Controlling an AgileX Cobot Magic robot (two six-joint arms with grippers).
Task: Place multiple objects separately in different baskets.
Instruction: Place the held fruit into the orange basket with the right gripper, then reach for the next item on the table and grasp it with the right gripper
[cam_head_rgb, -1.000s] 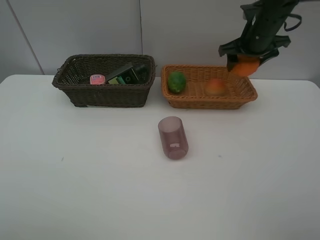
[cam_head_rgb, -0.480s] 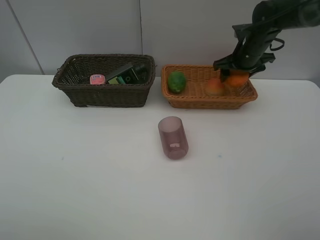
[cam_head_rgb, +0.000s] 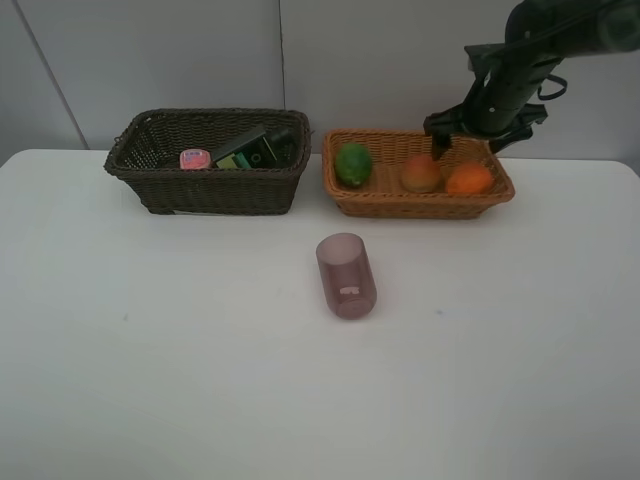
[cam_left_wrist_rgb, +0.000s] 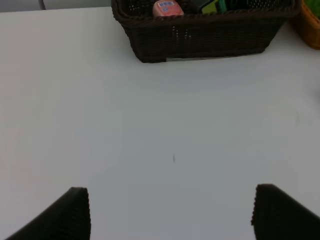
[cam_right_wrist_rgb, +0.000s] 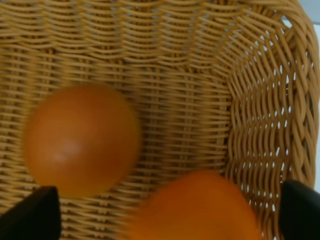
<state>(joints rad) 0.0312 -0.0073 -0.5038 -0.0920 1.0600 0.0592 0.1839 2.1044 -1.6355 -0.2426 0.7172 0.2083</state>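
The right arm (cam_head_rgb: 515, 75) is matte black with looped cables; gripper fingers (cam_left_wrist_rgb: 60, 217) are ribbed black.

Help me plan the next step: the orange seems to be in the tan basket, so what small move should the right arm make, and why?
Probably lift the right gripper straight up. Its jaws stand open, the orange lies free in the tan basket, and the purple cup waits on the table.

The tan basket (cam_head_rgb: 345, 199) on the right held green fruit (cam_head_rgb: 353, 163), red-orange fruit (cam_head_rgb: 421, 174) and orange (cam_head_rgb: 469, 179). The dark basket (cam_head_rgb: 205, 190), left, held pink bottle (cam_head_rgb: 194, 158) and black bottle (cam_head_rgb: 251, 150). The purple cup (cam_head_rgb: 346, 276) lay toppled nearer.
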